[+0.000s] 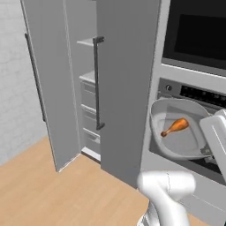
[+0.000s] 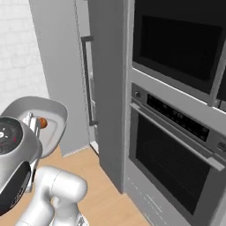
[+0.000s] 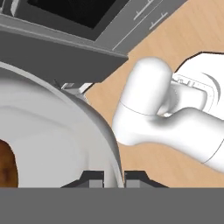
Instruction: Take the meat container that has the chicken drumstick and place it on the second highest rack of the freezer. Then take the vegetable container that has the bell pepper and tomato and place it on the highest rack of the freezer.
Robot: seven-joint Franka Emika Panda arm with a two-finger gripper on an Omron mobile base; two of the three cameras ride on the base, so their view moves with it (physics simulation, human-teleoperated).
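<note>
Wood floor [image 1: 35, 190] and a grey cabinet wall are seen, with ovens [image 2: 176, 132] built in on the right. Freezer [image 1: 84, 84] is seen with its door [image 1: 44, 84] swung open; pale shelves and grey drawers are visible inside, highest rack [image 1: 86, 42] bare. Meat container [image 1: 176, 132], a grey tray, is held up tilted in front of the oven, well apart from the freezer. Chicken drumstick [image 1: 175, 127] lies in it. Gripper [image 3: 114, 178] is seen at the tray rim, jaws pinching the rim between them.
</note>
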